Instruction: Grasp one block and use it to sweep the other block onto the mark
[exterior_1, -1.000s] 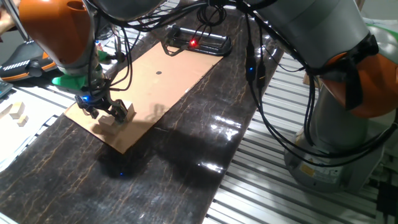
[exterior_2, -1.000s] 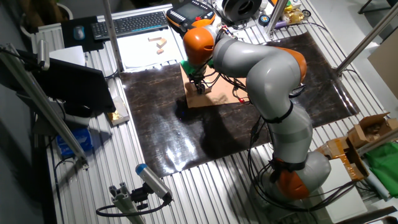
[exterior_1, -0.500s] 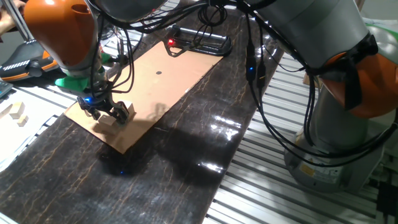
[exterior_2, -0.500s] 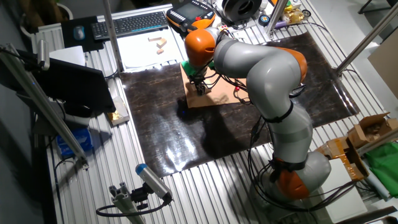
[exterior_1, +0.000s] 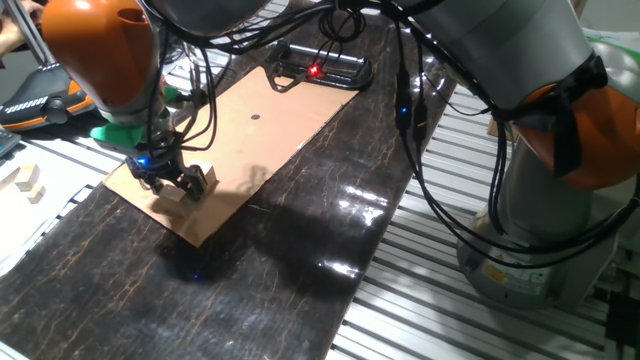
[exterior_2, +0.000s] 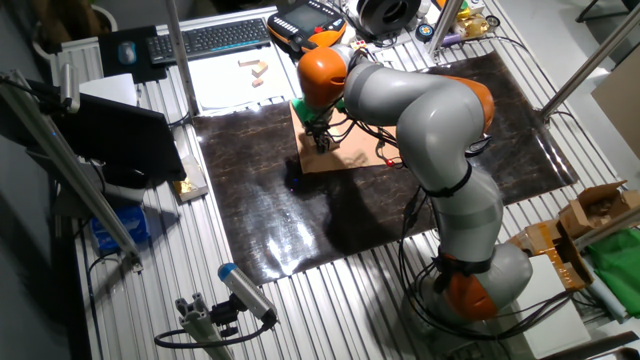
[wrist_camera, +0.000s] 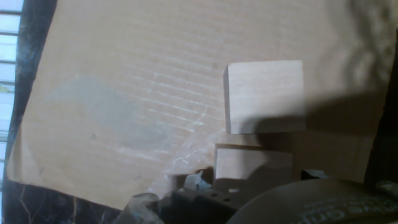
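The gripper (exterior_1: 172, 180) is down low over the near corner of the cardboard sheet (exterior_1: 270, 140) that lies on the dark surface (exterior_1: 300, 260). In the hand view two wooden blocks show: one block (wrist_camera: 264, 96) lies free on the cardboard ahead of the hand, and a second block (wrist_camera: 254, 168) sits just beside it, closer to the hand and seemingly between the jaws. In the fixed view a pale block (exterior_1: 180, 192) shows right under the fingers. The jaws are not yet pressed onto that near block; the hand's own body hides part of the view.

The mark (exterior_1: 255, 116) is a small dark dot well up the cardboard, towards the far edge, and well apart from both blocks.

By my reading the task is at an early stage. The hand has reached the blocks and the jaws are just starting to close, but the grasp is not yet made and no sweeping has been achieved: the free block lies near the corner, far from the dot. Left to do: secure the near block, set it behind the free one, and push that one along the sheet to the dot.
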